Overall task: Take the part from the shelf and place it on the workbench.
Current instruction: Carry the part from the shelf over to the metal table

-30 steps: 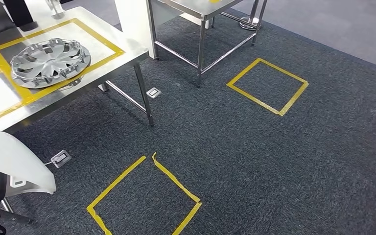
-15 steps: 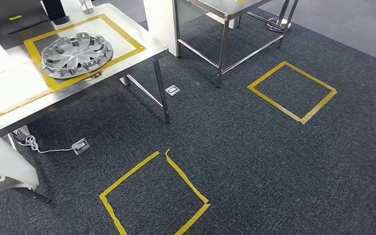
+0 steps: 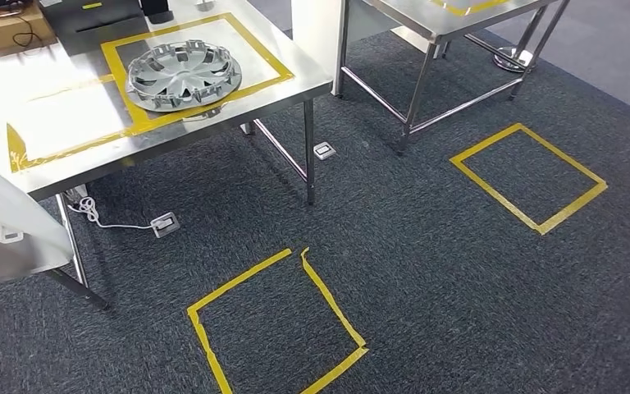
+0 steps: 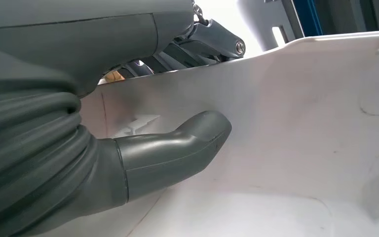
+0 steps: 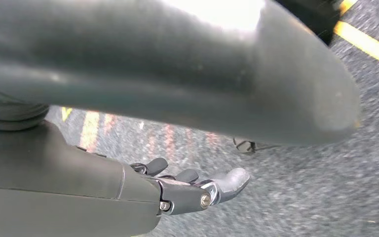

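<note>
White part (image 4: pixel 301 123) is already off the shelf and is held by the left hand (image 4: pixel 172 148), thumb pressed on it, low beside the robot, but not yet laid on the workbench (image 3: pixel 57 123).

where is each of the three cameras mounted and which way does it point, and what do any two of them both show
Head view: high on the body, facing forward and down at the steel workbench, silver hubcap and yellow tape squares on grey carpet.
Left wrist view: behind the left hand, whose thumb presses the white plastic part.
Right wrist view: behind the right hand, facing the carpet.
Shared: the white part shows in head and left wrist views; the carpet and yellow tape show in head and right wrist views.
</note>
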You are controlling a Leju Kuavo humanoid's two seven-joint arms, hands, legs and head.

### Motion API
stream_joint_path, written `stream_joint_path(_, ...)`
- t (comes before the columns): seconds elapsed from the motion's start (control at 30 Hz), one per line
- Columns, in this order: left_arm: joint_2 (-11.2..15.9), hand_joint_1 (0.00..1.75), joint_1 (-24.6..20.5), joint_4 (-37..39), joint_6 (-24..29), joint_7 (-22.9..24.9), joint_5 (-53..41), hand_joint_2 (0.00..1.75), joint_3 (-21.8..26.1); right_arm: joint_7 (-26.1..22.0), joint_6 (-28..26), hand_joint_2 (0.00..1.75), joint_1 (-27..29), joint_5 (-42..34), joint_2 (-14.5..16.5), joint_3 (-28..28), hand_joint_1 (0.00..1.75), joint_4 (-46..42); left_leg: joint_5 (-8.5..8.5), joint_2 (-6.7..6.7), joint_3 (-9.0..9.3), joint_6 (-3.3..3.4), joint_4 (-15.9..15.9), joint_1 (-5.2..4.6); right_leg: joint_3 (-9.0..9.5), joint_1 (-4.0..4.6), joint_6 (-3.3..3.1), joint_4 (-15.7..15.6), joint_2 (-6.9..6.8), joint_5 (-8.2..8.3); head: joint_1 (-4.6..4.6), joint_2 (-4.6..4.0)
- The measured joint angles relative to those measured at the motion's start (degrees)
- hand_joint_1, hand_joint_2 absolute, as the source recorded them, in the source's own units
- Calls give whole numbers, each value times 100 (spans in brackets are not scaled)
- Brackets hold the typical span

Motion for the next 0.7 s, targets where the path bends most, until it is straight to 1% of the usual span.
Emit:
stream_joint_path(0.03, 19, 175, -9, 37, -1, -20, 30, 175, 4, -24, 9, 0, -3, 2, -4, -1, 0, 0, -1, -37, -7, -26, 12, -9, 153, 4, -23, -355, 47, 135, 0, 0)
stream_joint_path(0.07, 35, 175, -21, 72, -1, -28, 45, 175, 6, -36, 22, 0, -9, 2, -8, -1, 0, 0, 4, -66, -18, -60, 15, -13, 247, 10, -43, -587, 80, 206, 1, 1)
stream_joint_path(0.1, 51, 175, -34, 109, -2, -33, 54, 175, 7, -39, 32, 0, -15, 2, -11, -1, 0, 0, 13, -94, -31, -101, 12, -15, 274, 21, -60, -680, 98, 214, 2, 1)
stream_joint_path(0.13, 67, 175, -51, 148, -1, -37, 56, 175, 8, -38, 40, 0, -21, 2, -13, -1, 0, 0, 25, -116, -40, -147, 2, -15, 267, 34, -76, -693, 86, 221, 2, 1)
stream_joint_path(0.17, 84, 175, -72, 193, -1, -37, 55, 175, 8, -35, 45, 0, -25, 2, -13, -1, 0, 0, 34, -124, -50, -187, -12, -1, 266, 29, -108, -705, 65, 241, 4, 1)
stream_joint_path(0.2, 103, 175, -94, 245, 2, -38, 55, 175, 10, -27, 46, 0, -24, 2, -13, -2, 0, 0, 13, -85, -67, -219, 12, 1, 272, 24, -144, -725, 44, 260, 1, 0)
stream_joint_path(0.23, 119, 175, -122, 301, 7, -41, 55, 175, 11, -14, 46, 0, -22, 5, -13, -3, 0, 0, -64, -18, -117, -246, 118, 1, 277, 14, -184, -745, 21, 280, -13, 0)
stream_joint_path(0.27, 132, 175, -149, 355, 14, -44, 55, 175, 13, 7, 45, 0, -19, 11, -13, -4, 0, 0, -201, 64, -217, -267, 336, -1, 280, 4, -218, -763, -5, 296, -26, 1)
stream_joint_path(0.3, 140, 175, -167, 403, 24, -48, 55, 175, 13, 33, 44, 0, -15, 20, -13, -4, 0, 0, -385, 149, -361, -281, 668, -4, 276, 9, -239, -766, -30, 301, -40, 1)
stream_joint_path(0.33, 142, 175, -179, 443, 32, -51, 55, 175, 13, 59, 42, 0, -10, 27, -13, -5, 0, 0, -569, 193, -532, -294, 1050, -3, 269, 13, -252, -764, -55, 302, -49, 1)
stream_joint_path(0.37, 142, 175, -177, 478, 38, -53, 55, 175, 14, 85, 38, 0, -3, 33, -13, -5, 0, 0, -688, 212, -673, -302, 1370, -1, 265, 17, -258, -763, -86, 302, -49, 1)
stream_joint_path(0.4, 142, 175, -169, 508, 42, -54, 55, 175, 14, 108, 32, 0, 5, 34, -13, -5, 0, 0, -709, 223, -739, -307, 1533, -1, 263, 19, -259, -760, -120, 301, -49, 0)
stream_joint_path(0.43, 143, 175, -163, 530, 44, -54, 55, 175, 14, 123, 24, 0, 12, 34, -13, -5, 0, 0, -616, 238, -692, -307, 1463, 0, 263, 19, -256, -756, -157, 299, -49, 1)
stream_joint_path(0.47, 147, 175, -161, 546, 46, -56, 55, 175, 14, 134, 15, 0, 16, 34, -13, -5, 0, 0, -446, 270, -538, -303, 1180, 0, 266, 17, -249, -749, -194, 293, -49, 1)
stream_joint_path(0.5, 152, 175, -161, 553, 48, -60, 55, 175, 15, 133, 6, 0, 18, 34, -13, -5, 0, 0, -273, 344, -324, -296, 774, -2, 270, 19, -233, -736, -230, 282, -50, 1)
stream_joint_path(0.53, 157, 175, -162, 558, 50, -67, 55, 175, 15, 128, -3, 0, 17, 34, -13, -5, 0, 0, -152, 421, -135, -273, 405, -16, 272, 32, -207, -717, -261, 265, -48, 1)
stream_joint_path(0.57, 160, 175, -162, 562, 52, -75, 56, 175, 15, 124, -11, 0, 18, 34, -14, -5, 0, 0, -91, 468, -7, -238, 155, -26, 272, 46, -177, -702, -291, 249, -45, 0)
stream_joint_path(0.6, 161, 175, -161, 569, 54, -82, 56, 175, 15, 119, -17, 0, 18, 34, -15, -5, 0, 0, -84, 488, 46, -198, 37, -39, 274, 60, -146, -694, -320, 239, -42, 0)
stream_joint_path(0.67, 158, 175, -156, 588, 57, -87, 57, 175, 14, 115, -24, 0, 17, 31, -17, -5, 0, 0, -75, 400, 37, -109, 24, -50, 284, 66, -84, -705, -386, 235, -38, 1)
stream_joint_path(0.7, 157, 175, -157, 596, 57, -89, 57, 175, 13, 111, -25, 0, 15, 29, -18, -6, 0, 0, -61, 362, 31, -73, 17, -45, 285, 57, -48, -683, -374, 214, -38, 1)
